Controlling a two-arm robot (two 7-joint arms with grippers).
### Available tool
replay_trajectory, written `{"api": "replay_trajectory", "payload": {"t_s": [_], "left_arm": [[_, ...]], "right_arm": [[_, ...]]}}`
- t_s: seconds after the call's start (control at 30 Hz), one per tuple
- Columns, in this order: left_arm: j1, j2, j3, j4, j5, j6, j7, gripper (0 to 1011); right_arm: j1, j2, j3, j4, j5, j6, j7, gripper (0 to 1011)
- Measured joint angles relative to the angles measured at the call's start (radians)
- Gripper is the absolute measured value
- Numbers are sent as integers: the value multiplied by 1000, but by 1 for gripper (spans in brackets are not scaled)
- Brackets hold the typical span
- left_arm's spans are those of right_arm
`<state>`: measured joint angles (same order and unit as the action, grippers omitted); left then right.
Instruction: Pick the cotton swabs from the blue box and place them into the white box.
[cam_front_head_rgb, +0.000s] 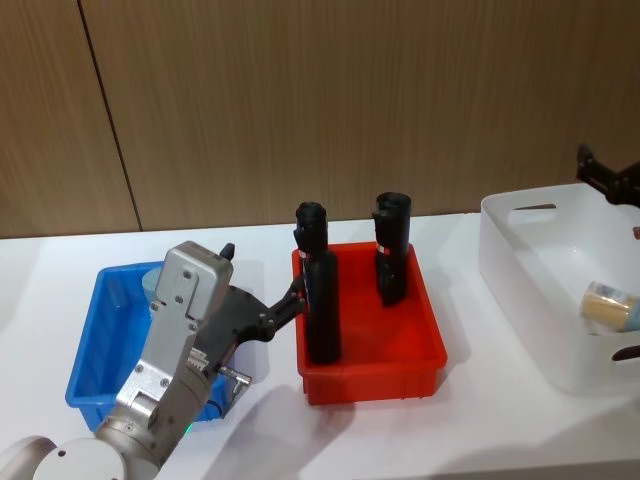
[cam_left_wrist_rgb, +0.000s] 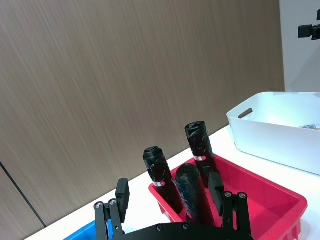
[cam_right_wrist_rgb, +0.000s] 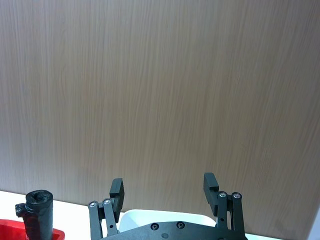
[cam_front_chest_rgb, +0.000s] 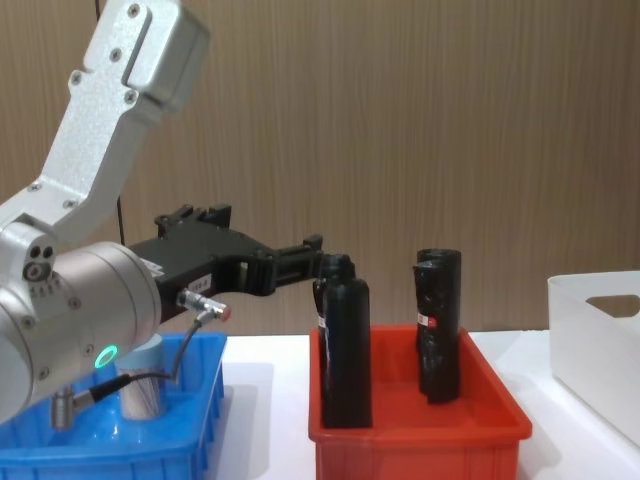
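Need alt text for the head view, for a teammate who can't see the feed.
The left gripper hangs open and empty over the gap between the blue box and a red bin holding upright black rolls. A cotton swab jar lies in the white box at right, where the right gripper shows at the edge.

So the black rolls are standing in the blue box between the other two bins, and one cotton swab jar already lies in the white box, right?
Not quite: the black rolls stand in the red bin, not the blue box, as the head view shows. The rest holds: the red bin sits between the other two, and one cotton swab jar lies in the white box.
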<state>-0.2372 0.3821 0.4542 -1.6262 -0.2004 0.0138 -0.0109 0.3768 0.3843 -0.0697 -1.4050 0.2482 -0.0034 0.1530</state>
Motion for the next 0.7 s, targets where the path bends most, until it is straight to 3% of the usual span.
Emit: {"api": "replay_trajectory", "payload": {"t_s": [0.7], "left_arm": [[0, 0, 0, 0, 0, 0, 0, 1004]], "right_arm": [[-1, 1, 1, 0, 1, -2, 1, 1001]]}}
